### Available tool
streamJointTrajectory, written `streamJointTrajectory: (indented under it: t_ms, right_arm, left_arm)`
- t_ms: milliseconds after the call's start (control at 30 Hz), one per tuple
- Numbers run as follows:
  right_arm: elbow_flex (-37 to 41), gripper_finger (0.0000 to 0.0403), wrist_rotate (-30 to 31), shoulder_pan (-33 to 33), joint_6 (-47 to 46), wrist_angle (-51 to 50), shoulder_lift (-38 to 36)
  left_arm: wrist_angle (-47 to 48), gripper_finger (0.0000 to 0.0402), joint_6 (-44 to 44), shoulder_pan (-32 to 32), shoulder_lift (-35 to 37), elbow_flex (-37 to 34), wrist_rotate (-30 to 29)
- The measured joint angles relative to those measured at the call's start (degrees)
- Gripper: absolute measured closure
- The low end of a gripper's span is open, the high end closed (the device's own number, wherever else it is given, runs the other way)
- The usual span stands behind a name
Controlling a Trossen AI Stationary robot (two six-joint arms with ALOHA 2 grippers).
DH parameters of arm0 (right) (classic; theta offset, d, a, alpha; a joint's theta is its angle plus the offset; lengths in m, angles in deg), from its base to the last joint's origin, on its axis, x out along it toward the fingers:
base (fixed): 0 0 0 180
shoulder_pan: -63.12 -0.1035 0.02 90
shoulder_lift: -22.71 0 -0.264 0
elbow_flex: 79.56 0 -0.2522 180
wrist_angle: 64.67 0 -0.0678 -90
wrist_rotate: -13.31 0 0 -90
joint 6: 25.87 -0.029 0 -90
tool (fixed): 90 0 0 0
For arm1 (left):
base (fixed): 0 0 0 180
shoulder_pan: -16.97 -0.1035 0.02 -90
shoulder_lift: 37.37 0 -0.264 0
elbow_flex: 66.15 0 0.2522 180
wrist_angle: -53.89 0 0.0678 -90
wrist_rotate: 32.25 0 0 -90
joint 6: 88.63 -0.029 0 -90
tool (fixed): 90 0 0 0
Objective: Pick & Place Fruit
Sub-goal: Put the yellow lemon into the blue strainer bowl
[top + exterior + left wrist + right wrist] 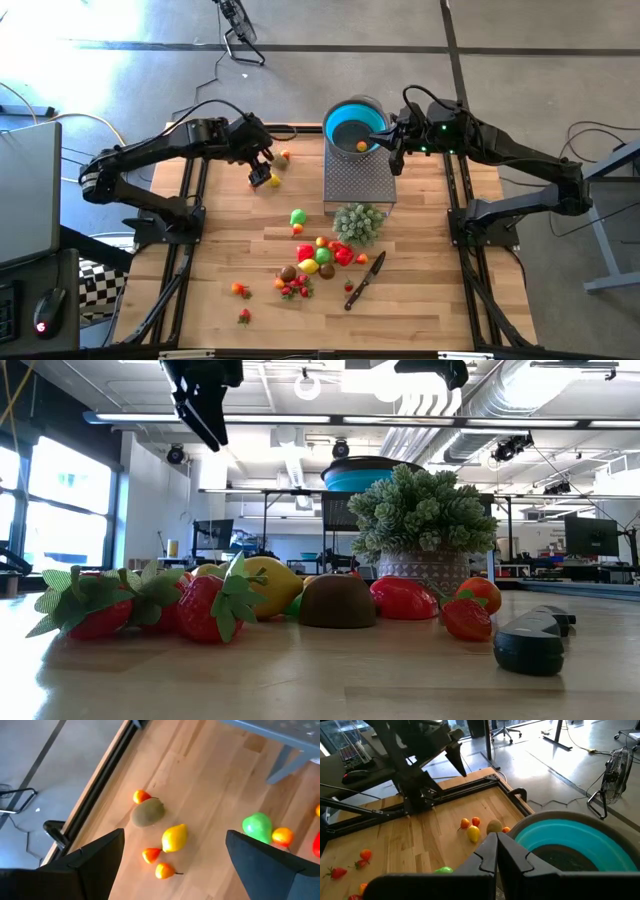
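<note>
Grey concrete floor (520, 40), tall windows (60, 490), exposed ceiling ducts (560, 400)

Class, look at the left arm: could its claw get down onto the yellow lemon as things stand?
Probably yes. The left claw hangs open right above the lemon, with nothing between; only a kiwi and small orange fruits sit close by.

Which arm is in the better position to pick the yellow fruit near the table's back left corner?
Left. Its tool hangs open right above the yellow fruit; the right tool is shut beside the blue bowl.
</note>
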Motion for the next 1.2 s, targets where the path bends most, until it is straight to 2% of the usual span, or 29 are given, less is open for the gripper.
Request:
streamJointTrajectory:
  t_ms: [167, 400, 567, 833, 1033, 1200]
  right_arm:
    - [0.0, 0.0401, 0.0, 0.0, 0.08, 0.01, 0.0]
    - [0.0, 0.0401, 0.0, 0.0, 0.19, 0.0, 0.0]
    - [0.0, 0.0401, 0.0, 0.02, 0.18, 0.01, 0.0]
    - [0.0, 0.0401, 0.0, 0.0, 0.2, -0.01, 0.0]
    - [0.0, 0.0401, 0.0, 0.0, 0.17, -0.01, 0.02]
    - [0.0, 0.0401, 0.0, 0.02, 0.17, -0.01, 0.02]
  left_arm:
    - [0.02, 0.0059, -0.29, -2.13, 0.0, 0.0, 0.92]
    - [0.61, 0.0059, 5.3, -5.78, -1.55, -0.02, 7.83]
    - [3.06, 0.0059, 7.42, -6.82, -4.43, -0.02, 7.68]
    - [3.12, 0.0059, -2.42, -6.58, -10.22, -0.02, 7.89]
    - [4.42, 0.0059, -5.54, -6.65, -14.17, -0.02, 8.21]
    - [4.43, 0.0059, -5.88, -6.6, -16.64, -0.02, 10.91]
